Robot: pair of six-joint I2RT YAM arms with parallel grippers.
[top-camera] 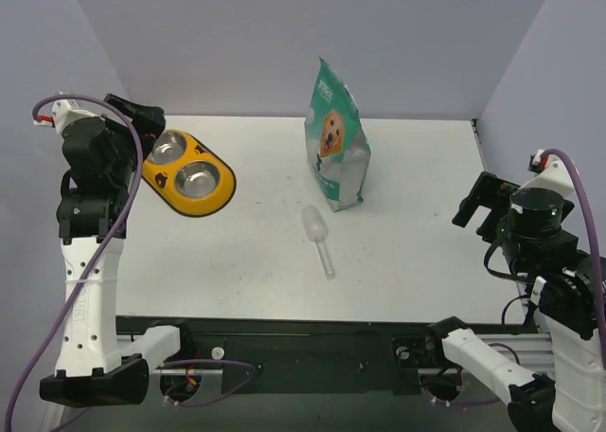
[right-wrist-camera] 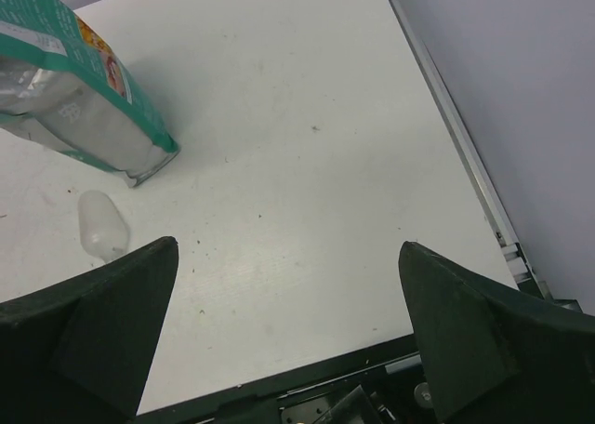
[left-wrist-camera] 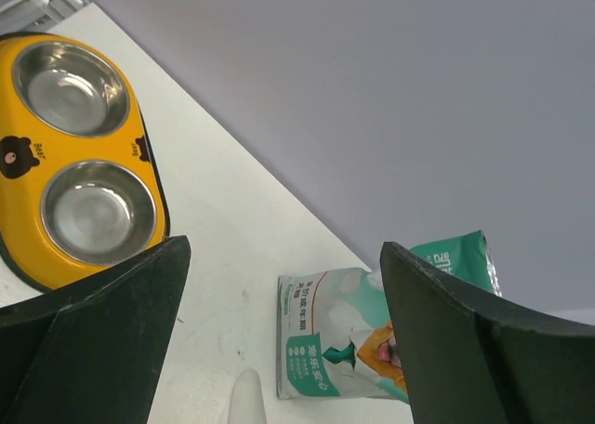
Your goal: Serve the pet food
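On the table (top-camera: pixel 407 261), far centre, the pouch (top-camera: pixel 336 148) stood upright with the dog print facing the arms. Whether its top was open could not be told. No pet food was visible anywhere, and it was judged to be inside the pouch.

- The scoop (top-camera: pixel 318 238) lay flat just near of the pouch, not touching it. Its cup end pointed toward the pouch and its handle toward the near edge, which looked staged so a gripper could take the handle and dip straight into the pouch.
- The feeder (top-camera: pixel 189 174) sat far left, well apart from the pouch and scoop, within reach of the left arm. Both bowls (left-wrist-camera: pixel 98 210) looked bare steel with nothing in them, so serving was judged not started.

**Left gripper** (left-wrist-camera: pixel 284 247)
- It hovered above the table near the feeder's left end.
- Its fingers (left-wrist-camera: pixel 112 331) were spread wide, gripping nothing and touching nothing.
- Pouch and the scoop tip showed through the gap, with the bowls left of it.

**Right gripper** (right-wrist-camera: pixel 288 245)
- It was held up off the table at the right side, well apart from everything.
- Its fingers (right-wrist-camera: pixel 465 322) were spread just as wide and were empty.
- Its camera looked down on bare table, with the pouch base and scoop cup at far left of its view.

Both arms were moving, the left one faster. The right arm was judged the likelier one for the scoop or pouch, with the left covering the feeder side. The tall, soft pouch was judged a tipping risk if nudged.
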